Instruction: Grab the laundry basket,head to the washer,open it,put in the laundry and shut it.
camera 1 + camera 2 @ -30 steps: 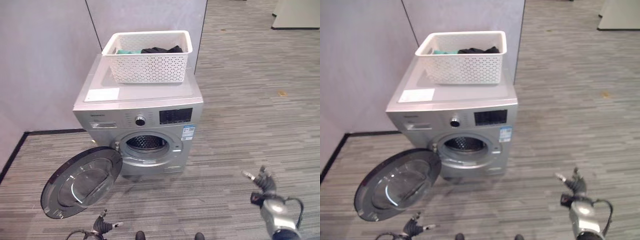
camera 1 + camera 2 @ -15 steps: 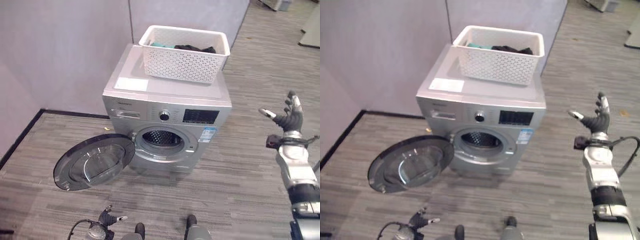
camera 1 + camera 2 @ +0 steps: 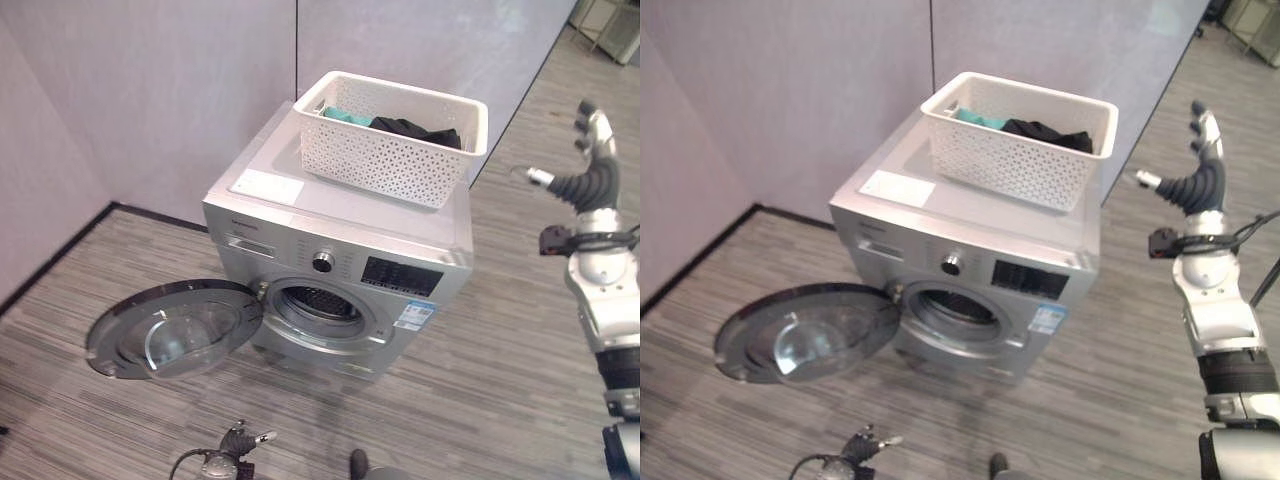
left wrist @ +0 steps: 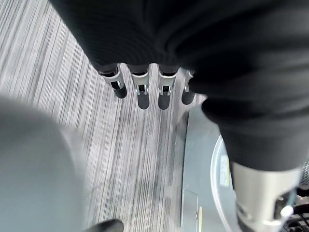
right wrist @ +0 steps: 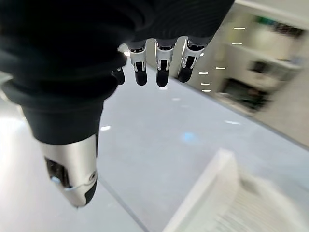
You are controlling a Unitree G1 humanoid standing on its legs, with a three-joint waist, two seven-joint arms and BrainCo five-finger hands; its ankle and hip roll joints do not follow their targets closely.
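White plastic laundry basket (image 3: pixel 392 136) sits on top of the washer (image 3: pixel 340 262), toward the back-right of the lid. We judge it's parked there to free both hands for the door & the loading. Inside it: dark clothes (image 3: pixel 420 127) at roughly 3 o'clock of the basket's middle, a teal item (image 3: pixel 338 116) at about 9 o'clock. So the laundry isn't in the drum yet.

Washer door (image 3: pixel 170 327) hangs wide open, swung out & lying low at about 8 o'clock from the drum opening (image 3: pixel 322 308). The opening is unobstructed, so that step looks done; loading comes next, then shutting.

Our right hand (image 3: pixel 588 160) is raised at approx 3 o'clock of the basket, level w/ its rim, well apart from it, nothing between. Fingers straight & spread, thumb stuck out toward the basket, holding nothing. Right wrist view agrees: fingers (image 5: pixel 162 65) extended in a row, the basket's white rim (image 5: pixel 219 189) off past them, no contact. We read it as lined up for a reach into the clothes, though that's a guess.

Our left hand (image 3: pixel 238 447) hangs low near the floor at 6 o'clock of the washer, just below the open door. In the left wrist view its fingers (image 4: pixel 144 89) are straight, side by side, empty, w/ striped floor (image 4: pixel 96 145) beyond. Far from the basket, idle.
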